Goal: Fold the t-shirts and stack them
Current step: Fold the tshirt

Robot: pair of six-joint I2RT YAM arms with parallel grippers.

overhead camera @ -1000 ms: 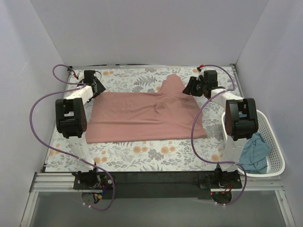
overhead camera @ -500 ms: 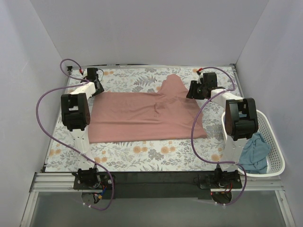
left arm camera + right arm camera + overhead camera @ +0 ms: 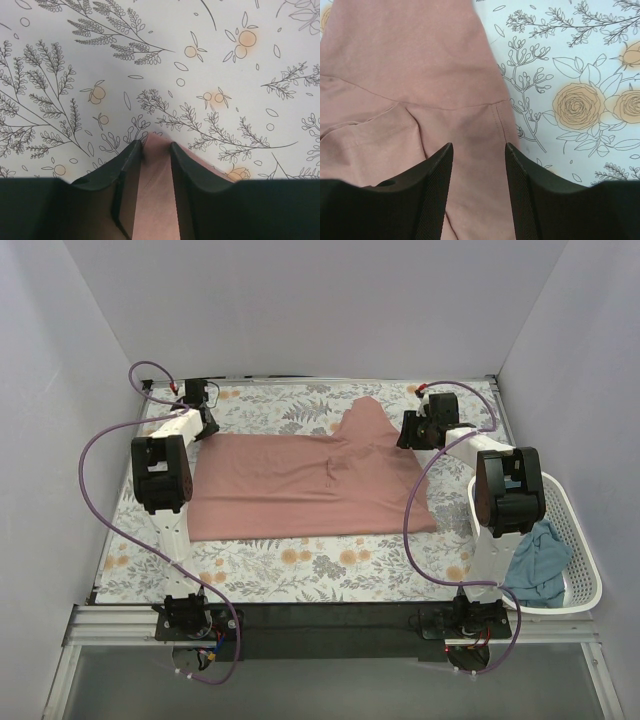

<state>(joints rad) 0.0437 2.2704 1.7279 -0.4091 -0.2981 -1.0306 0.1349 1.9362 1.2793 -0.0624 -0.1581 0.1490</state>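
— Jaws, overhead?
— Left gripper and right gripper sit at the pink t-shirt's far corners; its long axis runs jaw to jaw.
— Left wrist?
— I log a narrow gap, corner tip between.
— Right wrist?
— Apart; cloth beneath, spreading leftward.

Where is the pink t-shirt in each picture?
Top external: the pink t-shirt lies spread flat across the middle of the picture.
Left wrist: only one pointed corner shows, at the bottom middle.
Right wrist: it fills the left side and the bottom.
Shared landmark: the floral cloth lies under it in all three views.
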